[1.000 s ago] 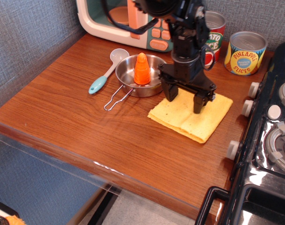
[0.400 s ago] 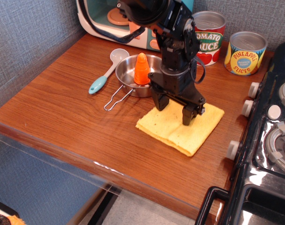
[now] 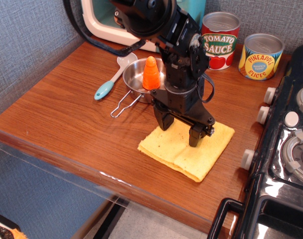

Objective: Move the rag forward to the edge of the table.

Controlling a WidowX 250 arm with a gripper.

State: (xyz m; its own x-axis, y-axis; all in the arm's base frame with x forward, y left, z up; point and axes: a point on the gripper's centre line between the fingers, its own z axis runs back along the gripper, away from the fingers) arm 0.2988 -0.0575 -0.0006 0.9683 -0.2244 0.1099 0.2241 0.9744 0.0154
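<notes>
The rag lies flat on the table, in its right half, between the steel pan behind it and the table's front edge; its near corner is close to that edge but a strip of bare wood shows between them, so the job looks partly done, not finished. The gripper stands upright over the back half of the rag; its two fingers are spread wide and their tips appear to press down on the cloth, one near the back left side, the other near the middle crease; it pins the rag rather than pinching it, and nothing sits between the fingers.

What seems left is a further slide of the cloth toward the front until its near side meets the rounded edge; then a lift of the fingers off it. The rag is skewed to the edge, so one corner would likely reach it first.

The pan holds an orange carrot and has a wire handle; a spoon lies to its left; two cans stand at the back; a black stove sits at the right; none of these blocks the way forward.
</notes>
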